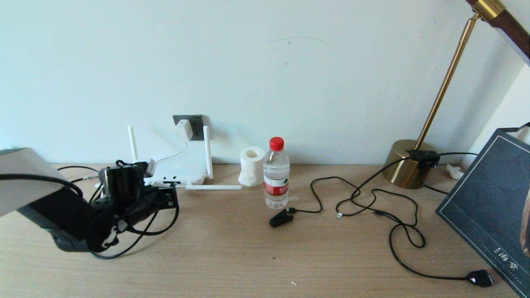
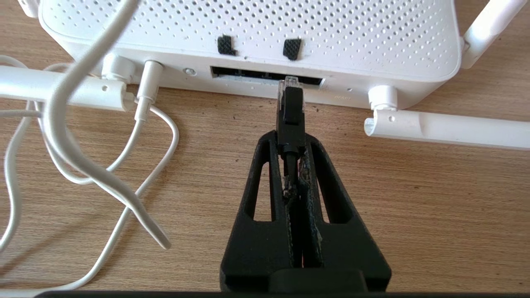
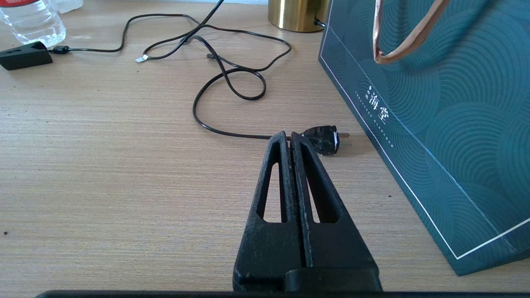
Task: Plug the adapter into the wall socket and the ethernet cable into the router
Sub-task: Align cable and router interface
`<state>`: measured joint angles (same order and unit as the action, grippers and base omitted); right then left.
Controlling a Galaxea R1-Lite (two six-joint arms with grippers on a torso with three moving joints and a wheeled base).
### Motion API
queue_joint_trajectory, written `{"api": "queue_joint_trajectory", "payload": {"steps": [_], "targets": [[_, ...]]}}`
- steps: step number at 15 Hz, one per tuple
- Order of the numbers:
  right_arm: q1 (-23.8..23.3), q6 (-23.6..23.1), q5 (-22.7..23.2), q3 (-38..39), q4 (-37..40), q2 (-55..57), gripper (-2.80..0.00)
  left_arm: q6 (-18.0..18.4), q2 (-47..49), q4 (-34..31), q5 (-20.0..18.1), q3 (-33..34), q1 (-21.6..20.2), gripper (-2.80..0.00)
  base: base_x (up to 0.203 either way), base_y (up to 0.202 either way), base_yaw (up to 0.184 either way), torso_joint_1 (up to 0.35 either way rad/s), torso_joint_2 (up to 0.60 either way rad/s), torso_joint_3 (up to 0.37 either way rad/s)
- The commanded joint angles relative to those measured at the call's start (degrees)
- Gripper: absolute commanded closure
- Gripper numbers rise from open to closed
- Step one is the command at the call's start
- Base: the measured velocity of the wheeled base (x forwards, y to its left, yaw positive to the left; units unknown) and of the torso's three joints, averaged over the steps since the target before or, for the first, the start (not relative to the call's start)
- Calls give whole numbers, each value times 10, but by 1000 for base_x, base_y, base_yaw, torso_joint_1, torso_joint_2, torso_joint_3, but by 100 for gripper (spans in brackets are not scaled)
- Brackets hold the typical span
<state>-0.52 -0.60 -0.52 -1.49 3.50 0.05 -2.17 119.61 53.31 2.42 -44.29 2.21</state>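
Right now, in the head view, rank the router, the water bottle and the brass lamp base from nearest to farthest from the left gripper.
1. The router: just behind the left gripper, which holds the ethernet cable at its ports.
2. The water bottle: mid-table, to the gripper's right.
3. The brass lamp base: far right, by the wall.

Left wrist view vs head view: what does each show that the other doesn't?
Only the left wrist view: the ethernet cable, its clear plug tip right at the dark port slot on the router, pinched in the left gripper; the white cord's plug already in a port.

Only the head view: the adapter seated in the wall socket, the water bottle, paper roll, brass lamp and loose black cords.

Both: the router, its antennas, the wooden table, the left gripper.
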Motion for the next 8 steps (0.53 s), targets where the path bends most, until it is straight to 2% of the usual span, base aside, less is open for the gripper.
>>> {"api": "queue_joint_trajectory", "payload": {"steps": [1, 8], "targets": [[0, 0, 0, 0, 0, 1, 0, 0, -5, 3, 0, 0, 0, 0, 0, 0, 0, 0, 0, 0], [0, 1, 0, 0, -1, 0, 0, 3, -6, 3, 1, 0, 0, 0, 0, 0, 0, 0, 0, 0]]}}
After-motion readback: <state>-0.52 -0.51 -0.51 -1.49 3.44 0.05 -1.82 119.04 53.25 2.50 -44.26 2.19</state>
